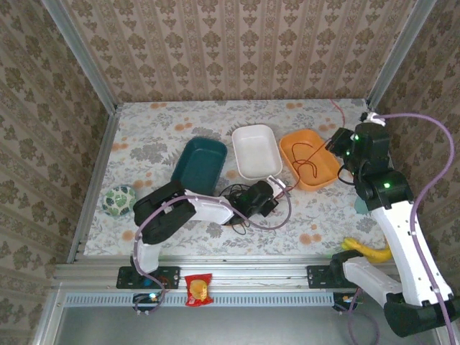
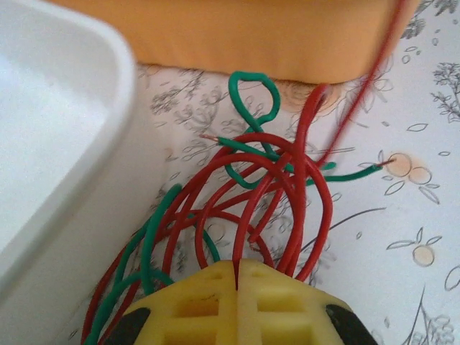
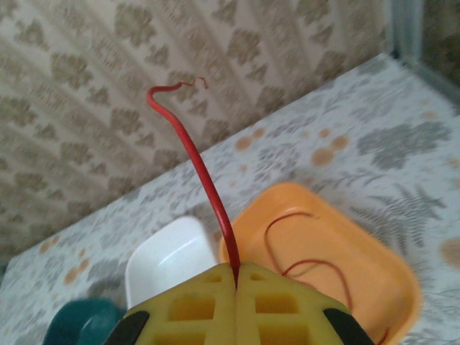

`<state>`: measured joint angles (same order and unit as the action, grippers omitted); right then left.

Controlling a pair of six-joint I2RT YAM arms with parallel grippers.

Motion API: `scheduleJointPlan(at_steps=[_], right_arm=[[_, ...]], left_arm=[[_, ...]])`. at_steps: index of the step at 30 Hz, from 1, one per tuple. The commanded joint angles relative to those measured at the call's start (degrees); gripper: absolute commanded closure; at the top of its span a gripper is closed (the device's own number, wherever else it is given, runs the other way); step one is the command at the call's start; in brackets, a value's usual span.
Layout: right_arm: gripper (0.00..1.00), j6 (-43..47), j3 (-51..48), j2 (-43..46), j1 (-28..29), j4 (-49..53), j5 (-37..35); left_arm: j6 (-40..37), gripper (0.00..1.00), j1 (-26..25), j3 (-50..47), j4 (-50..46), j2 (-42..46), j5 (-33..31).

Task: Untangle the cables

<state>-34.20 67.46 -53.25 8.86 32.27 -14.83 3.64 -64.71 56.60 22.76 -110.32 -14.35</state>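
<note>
The cables (image 2: 266, 180) lie as a tangle of red and green wires on the flowered table, between a white tray (image 2: 57, 144) and an orange tray (image 2: 237, 36). My left gripper (image 2: 237, 273) is shut on one red strand at the near side of that tangle. From above, this gripper (image 1: 277, 185) sits just in front of the white tray, with black wire loops (image 1: 236, 195) beside its wrist. My right gripper (image 3: 236, 272) is shut on a long red cable (image 3: 205, 180) that rises free above it. It hovers over the orange tray (image 3: 359, 251), where a red loop (image 3: 309, 266) rests.
A teal tray (image 1: 201, 164), a white tray (image 1: 256, 149) and an orange tray (image 1: 291, 152) stand in a row mid-table. A green and white ball (image 1: 118, 200) lies at the left edge. A banana (image 1: 370, 250) lies by the right arm's base, a snack packet (image 1: 198, 289) on the front rail.
</note>
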Motion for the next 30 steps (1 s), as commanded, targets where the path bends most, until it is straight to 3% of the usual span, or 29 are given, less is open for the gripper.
scheduleJointPlan(at_steps=[1,5,12,30], right_arm=[[1.0,1.58,1.97,1.96,-0.78,2.08,-10.27],[1.0,3.08,2.41,3.39,-2.05,0.66,-12.95],[1.0,5.85,4.54,3.02,-4.48,-7.37,-4.75],[1.0,10.87,15.22,-8.33,-4.64,-20.21,-3.95]], left_arm=[[2.53,1.0,0.62,-1.94,0.58,3.5,-2.14],[3.88,1.0,0.71,-3.86,0.22,4.63,-3.4],[7.1,1.0,0.55,-5.97,-0.04,5.14,-4.71],[7.79,1.0,-0.51,-5.18,-1.86,4.68,-6.55]])
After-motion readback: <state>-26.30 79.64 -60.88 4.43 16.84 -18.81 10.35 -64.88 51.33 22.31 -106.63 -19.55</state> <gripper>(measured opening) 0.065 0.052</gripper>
